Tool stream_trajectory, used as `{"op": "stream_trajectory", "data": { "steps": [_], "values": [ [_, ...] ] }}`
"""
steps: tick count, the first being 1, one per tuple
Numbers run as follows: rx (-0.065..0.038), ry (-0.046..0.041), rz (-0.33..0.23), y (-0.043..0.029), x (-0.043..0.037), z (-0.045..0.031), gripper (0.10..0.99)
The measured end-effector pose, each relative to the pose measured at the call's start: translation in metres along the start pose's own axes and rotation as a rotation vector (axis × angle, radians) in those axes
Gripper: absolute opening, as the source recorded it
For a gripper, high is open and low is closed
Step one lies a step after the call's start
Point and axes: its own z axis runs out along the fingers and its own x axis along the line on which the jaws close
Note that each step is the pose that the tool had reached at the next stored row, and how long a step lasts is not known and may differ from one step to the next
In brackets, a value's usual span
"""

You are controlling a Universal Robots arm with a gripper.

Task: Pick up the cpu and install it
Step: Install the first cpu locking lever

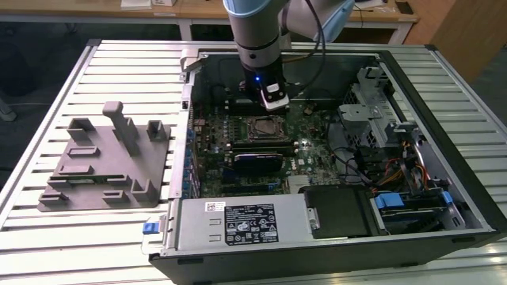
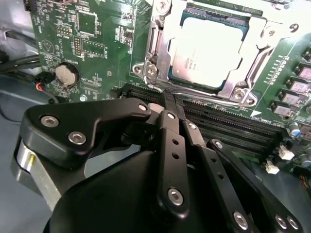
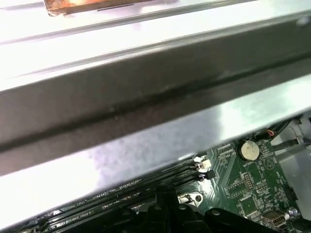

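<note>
Jaws of gripper (image 2: 167, 99) appearing clenched together, nothing being grasped. Gripper being held just beside memory slots (image 2: 233, 128), near socket. Beyond: cpu (image 2: 206, 51) being seen lying flat inside socket frame (image 2: 160, 34) on motherboard (image 1: 262, 142), apart from gripper. Placement judged done; frame looking unlatched, so locking judged left. Farther off, grey fixture tray (image 1: 103, 163) sitting on worktop (image 1: 79, 237).

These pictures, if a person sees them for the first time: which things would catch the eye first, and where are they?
First the open computer case, lying on the slatted table, with the robot arm reaching down into it. Next the cpu, its silver top shining in the socket frame on the green motherboard, just beyond the pincer, whose fingers are shut and hold nothing. At the exterior view's left stands a grey fixture tray.
</note>
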Motion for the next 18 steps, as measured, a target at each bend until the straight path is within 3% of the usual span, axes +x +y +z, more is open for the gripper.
{"op": "stream_trajectory", "data": {
  "steps": [8,10,13,16,17,18],
  "values": [
    [0.000,0.0000,0.000,0.0031,-0.0023,-0.0141,0.106],
    [0.006,-0.0023,-0.001,0.0037,-0.0026,-0.0151,0.106],
    [0.032,-0.0108,-0.008,0.0042,-0.0029,-0.0157,0.106],
    [0.077,-0.0257,-0.018,0.0060,-0.0030,-0.0153,0.106],
    [0.086,-0.0283,-0.021,0.0065,-0.0032,-0.0151,0.106],
    [0.088,-0.0284,-0.021,0.0066,-0.0034,-0.0150,0.106]
  ]
}}
